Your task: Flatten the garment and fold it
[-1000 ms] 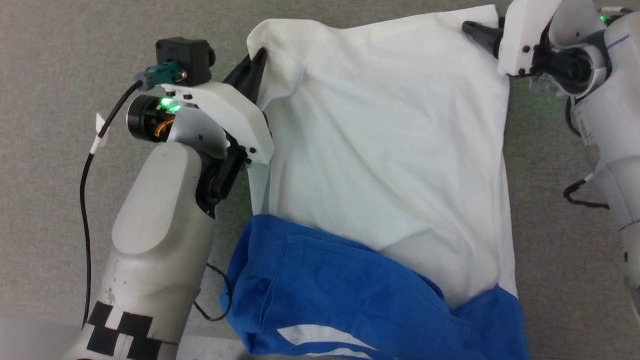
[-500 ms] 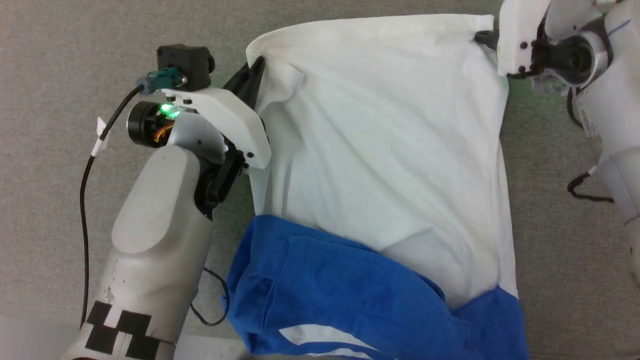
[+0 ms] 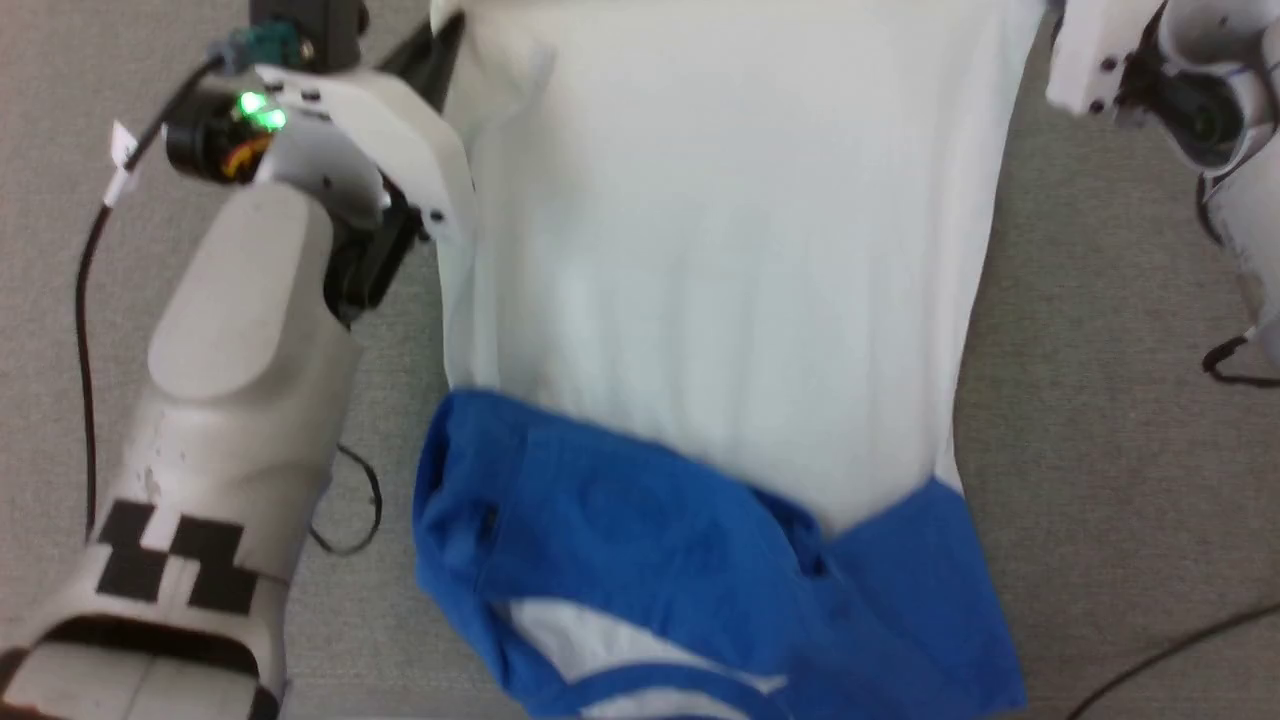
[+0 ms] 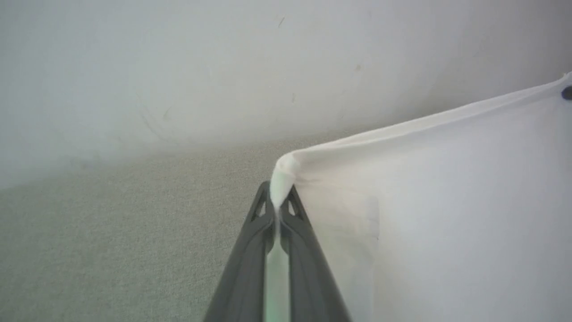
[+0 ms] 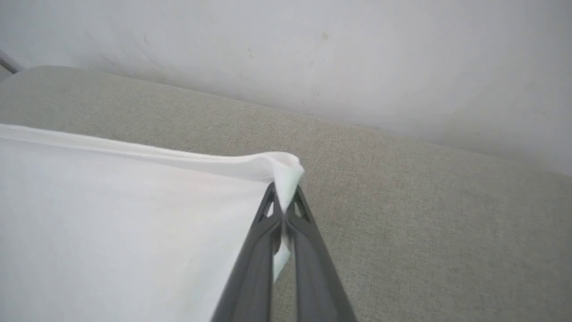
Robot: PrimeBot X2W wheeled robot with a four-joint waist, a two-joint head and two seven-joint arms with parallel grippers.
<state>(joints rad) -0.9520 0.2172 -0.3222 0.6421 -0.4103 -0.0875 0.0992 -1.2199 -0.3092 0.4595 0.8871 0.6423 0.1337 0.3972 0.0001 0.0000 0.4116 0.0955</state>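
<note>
The garment (image 3: pixel 720 250) hangs stretched between my two grippers, its white body pulled flat and taut. Its blue sleeves and shoulders (image 3: pixel 650 540) lie bunched on the carpet nearest me. My left gripper (image 3: pixel 445 40) is shut on the white hem's left corner, and the left wrist view shows the cloth (image 4: pixel 447 201) pinched at the fingertips of the left gripper (image 4: pixel 278 190). My right gripper (image 5: pixel 282 192) is shut on the other hem corner, with the white cloth (image 5: pixel 111 214) spreading away to its left. The right wrist housing (image 3: pixel 1100 60) sits at the top right.
Grey carpet (image 3: pixel 1100 400) surrounds the garment on both sides. A pale wall (image 4: pixel 223 67) rises beyond the carpet's far edge. A black cable (image 3: pixel 350 500) loops beside my left forearm and another cable (image 3: pixel 1180 650) crosses the lower right corner.
The white body has gone from slack and creased to taut as both grippers lifted the hem corners. The whole picture has also shifted, so the camera moved.
</note>
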